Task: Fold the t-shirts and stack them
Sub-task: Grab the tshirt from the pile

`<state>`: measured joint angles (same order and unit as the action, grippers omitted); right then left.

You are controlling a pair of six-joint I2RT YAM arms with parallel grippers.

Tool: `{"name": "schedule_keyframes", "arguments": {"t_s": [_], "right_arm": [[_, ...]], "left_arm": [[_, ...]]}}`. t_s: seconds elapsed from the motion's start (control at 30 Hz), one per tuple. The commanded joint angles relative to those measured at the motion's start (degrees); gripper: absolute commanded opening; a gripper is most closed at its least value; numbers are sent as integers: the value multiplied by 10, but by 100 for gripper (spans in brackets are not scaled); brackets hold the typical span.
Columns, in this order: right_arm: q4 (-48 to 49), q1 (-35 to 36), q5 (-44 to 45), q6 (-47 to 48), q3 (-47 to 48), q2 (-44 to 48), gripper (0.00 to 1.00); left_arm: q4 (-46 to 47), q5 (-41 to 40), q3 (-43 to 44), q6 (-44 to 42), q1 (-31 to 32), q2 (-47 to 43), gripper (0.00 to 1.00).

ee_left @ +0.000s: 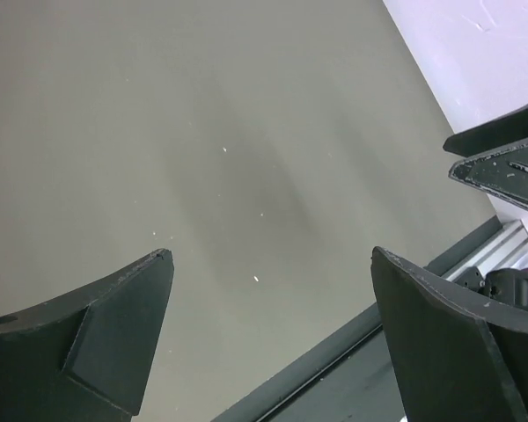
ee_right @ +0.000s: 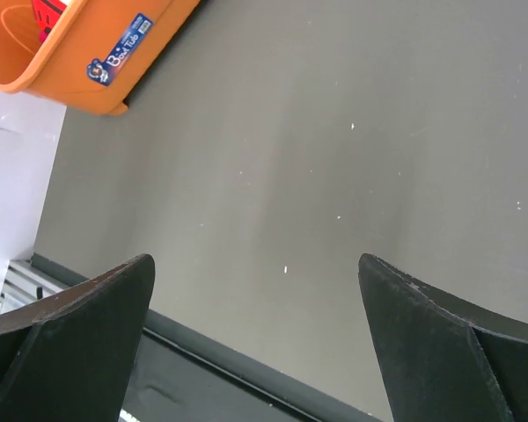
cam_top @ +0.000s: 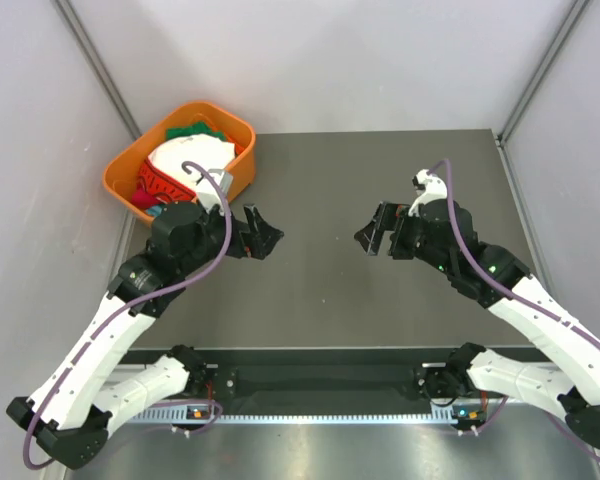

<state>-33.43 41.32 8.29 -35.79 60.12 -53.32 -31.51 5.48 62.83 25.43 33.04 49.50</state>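
Two arms, two tools, one heap of laundry, seen from the near edge of the bench (cam_top: 320, 290).

Item 1: t-shirts (cam_top: 187, 160). All lie bundled in the orange basket (cam_top: 128, 192) at the upper left of the overhead frame, on the far left corner of the bench. None is spread out or folded. White cloth sits on top, green shows at the far side, and a red patch with black marks shows at the near side. Whether that patch is a print or a separate shirt, I cannot tell.

Item 2: left tool (cam_top: 267, 238). It hovers over bare bench left of centre and just below the basket, pointing toward the middle. Fingers are spread wide with nothing between them; its wrist view shows only grey surface in the gap.

Item 3: right tool (cam_top: 372, 236). It hovers right of centre, facing the left one across a clear gap. Fingers are likewise spread wide and hold nothing. Its wrist view catches the basket's corner, upper left, with a blue label (ee_right: 119, 60) on the wall.
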Motion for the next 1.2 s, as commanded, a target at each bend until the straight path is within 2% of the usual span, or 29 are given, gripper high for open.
{"name": "schedule_keyframes", "arguments": {"t_s": [0.0, 0.1, 0.2, 0.23, 0.33, 0.4, 0.43, 0.5, 0.53, 0.63, 0.77, 0.83, 0.87, 0.93, 1.03, 1.07, 1.17], "right_arm": [[21, -2, 4, -6, 24, 3, 100], [21, -3, 8, -8, 20, 12, 100], [24, -3, 8, -9, 15, 16, 100], [27, -2, 7, -6, 13, 18, 100], [48, -3, -9, 4, 4, 22, 100], [54, -3, -18, 9, 6, 19, 100], [54, -3, -21, 15, 9, 18, 100], [53, -3, -36, 25, 15, 17, 100], [54, -2, -41, 32, 16, 16, 100], [51, -2, -43, 33, 10, 18, 100], [57, -2, -43, 32, -4, 28, 100], [61, -4, -43, 37, -5, 33, 100], [65, -3, -42, 39, -7, 35, 100], [70, -3, -43, 48, -7, 36, 100], [80, -3, -43, 61, -5, 30, 100], [81, -3, -43, 63, -5, 28, 100], [87, -2, -42, 75, -5, 15, 100]], "left_arm": [[5, -16, 19, 12, -1, -6, 99], [-3, -69, 23, 23, -2, 4, 96], [-33, -153, 53, 38, -1, 52, 92], [-39, -211, 75, 40, -2, 87, 89], [-46, -313, 134, 52, -6, 171, 85], [-49, -322, 178, 55, -43, 222, 83], [-57, -311, 234, 62, -82, 280, 82], [-100, -287, 303, 77, -122, 342, 79], [-122, -292, 375, 84, -158, 404, 78], [-161, -324, 469, 115, -224, 500, 73], [-127, -328, 474, 174, -294, 565, 66], [-110, -307, 475, 181, -323, 599, 59], [-103, -306, 474, 184, -326, 608, 58], [-77, -322, 470, 189, -350, 631, 58], [-27, -351, 448, 176, -352, 644, 60], [12, -357, 442, 162, -352, 648, 61], [45, -371, 443, 145, -353, 676, 69]]}}
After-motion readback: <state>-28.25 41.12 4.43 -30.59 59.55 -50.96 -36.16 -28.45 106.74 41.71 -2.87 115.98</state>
